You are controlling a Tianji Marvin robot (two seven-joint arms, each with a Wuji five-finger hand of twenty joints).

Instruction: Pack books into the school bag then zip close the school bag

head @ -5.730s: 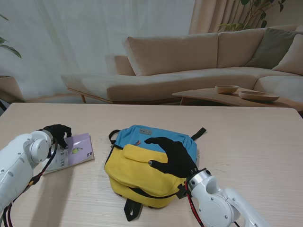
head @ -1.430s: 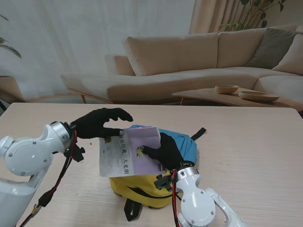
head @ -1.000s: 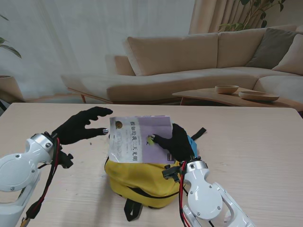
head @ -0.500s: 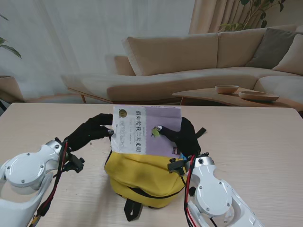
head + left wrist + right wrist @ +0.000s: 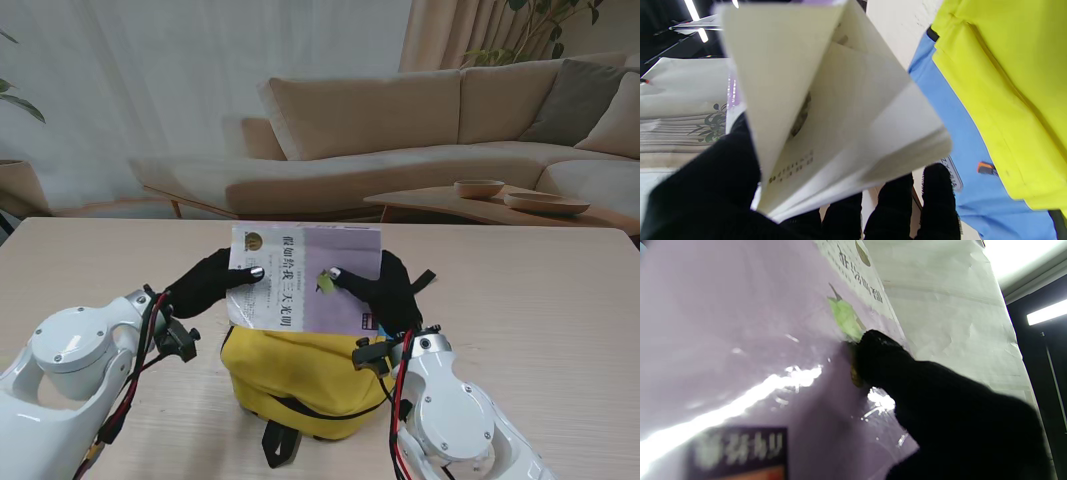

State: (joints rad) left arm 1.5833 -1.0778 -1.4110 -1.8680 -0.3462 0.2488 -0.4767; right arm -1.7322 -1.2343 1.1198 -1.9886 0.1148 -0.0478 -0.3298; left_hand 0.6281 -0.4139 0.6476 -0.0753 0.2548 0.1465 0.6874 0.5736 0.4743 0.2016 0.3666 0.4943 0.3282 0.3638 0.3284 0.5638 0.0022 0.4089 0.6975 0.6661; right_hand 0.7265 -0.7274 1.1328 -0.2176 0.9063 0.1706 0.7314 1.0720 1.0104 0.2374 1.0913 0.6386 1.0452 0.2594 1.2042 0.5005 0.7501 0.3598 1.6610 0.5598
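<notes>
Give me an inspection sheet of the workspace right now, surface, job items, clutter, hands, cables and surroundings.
Surface: light wood-grain table, bare where visible.
Job's things: purple-covered book held upright over the yellow and blue school bag; its pages fan apart in the left wrist view; bag's opening hidden behind it.
Clutter: nothing seen.
Hands: left hand is closing on the book's left edge; right hand grips its right side, thumb on the cover.
Cables: red and black cables along the left forearm; more at the right wrist.
Surroundings: beige sofa, low table with two bowls, curtains, plants.
</notes>
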